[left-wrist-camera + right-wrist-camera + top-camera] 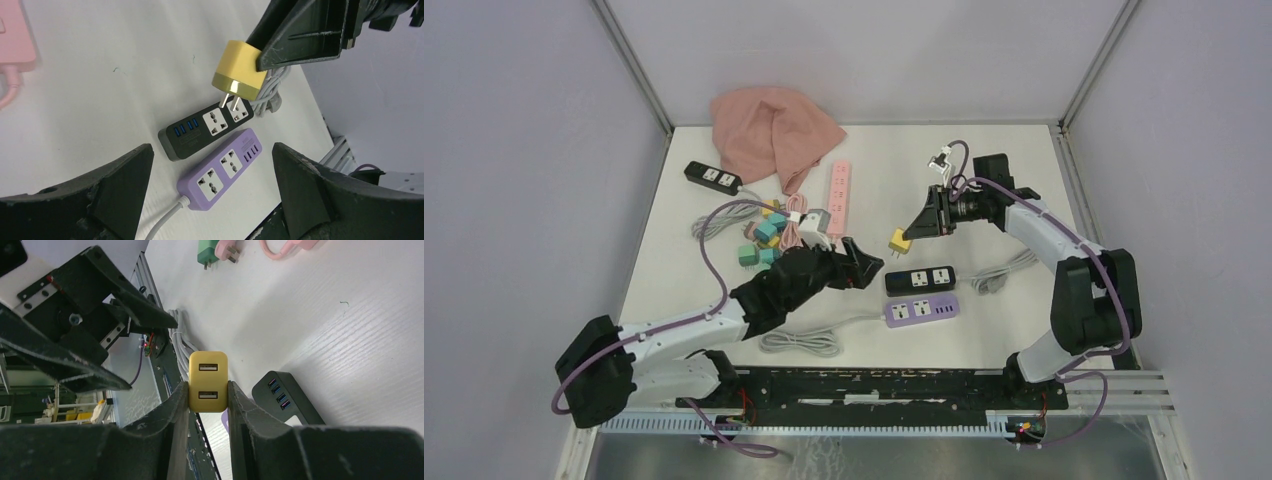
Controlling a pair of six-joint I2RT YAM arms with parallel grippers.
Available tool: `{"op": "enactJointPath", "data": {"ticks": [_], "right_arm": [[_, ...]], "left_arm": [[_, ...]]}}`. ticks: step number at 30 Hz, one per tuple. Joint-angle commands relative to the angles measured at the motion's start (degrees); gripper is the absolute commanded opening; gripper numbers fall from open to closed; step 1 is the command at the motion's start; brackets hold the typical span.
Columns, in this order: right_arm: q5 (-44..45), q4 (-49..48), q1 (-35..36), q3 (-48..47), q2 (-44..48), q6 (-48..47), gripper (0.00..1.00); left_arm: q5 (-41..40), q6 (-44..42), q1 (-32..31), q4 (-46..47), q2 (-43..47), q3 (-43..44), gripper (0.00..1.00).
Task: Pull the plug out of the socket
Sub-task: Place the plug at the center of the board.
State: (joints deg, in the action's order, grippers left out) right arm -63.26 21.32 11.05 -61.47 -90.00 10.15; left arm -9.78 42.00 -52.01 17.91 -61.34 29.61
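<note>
Right gripper point(208, 396) pinches the yellow plug point(240, 75) between its fingers, prongs bare above the black socket strip point(205, 127). Left gripper point(862, 262) gapes wide beside that strip.

Lighting is bright, diffuse, from overhead. The white matte tabletop point(884, 170) carries only faint, soft-edged shadows. The top view is sharp throughout. In the left wrist view, the glossy yellow plastic plug point(237, 75) shows mild sheen; the black left gripper fingers point(115, 190) render dark, low in detail.

Power strips point(919, 279): four (two black). Yellow plug point(899, 240): one. Cloth point(774, 135): one. Small adapters point(767, 232): maybe eight.
</note>
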Motion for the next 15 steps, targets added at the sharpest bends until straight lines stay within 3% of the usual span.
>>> {"op": "enactJointPath", "data": {"ticks": [1, 6, 11, 15], "right_arm": [[-0.09, -2.25, 0.56, -0.36, -0.74, 2.51, 0.05], [0.38, -1.86, 0.90, -0.43, -0.98, 2.33, 0.06], [0.84, -1.34, 1.08, -0.61, -1.24, 1.94, 0.05], [0.95, -0.27, 1.31, -1.08, -1.65, 1.35, 0.05]], "left_arm": [[-10.23, -5.25, -5.77, -7.89, -5.74, 8.69, 0.95], [-17.07, -9.22, -9.58, -16.44, -15.27, 19.29, 0.95], [-18.80, -11.65, -10.95, -25.72, -24.46, 30.17, 0.86], [-19.62, -13.61, -11.47, -26.97, -28.53, 34.80, 0.82]]}}
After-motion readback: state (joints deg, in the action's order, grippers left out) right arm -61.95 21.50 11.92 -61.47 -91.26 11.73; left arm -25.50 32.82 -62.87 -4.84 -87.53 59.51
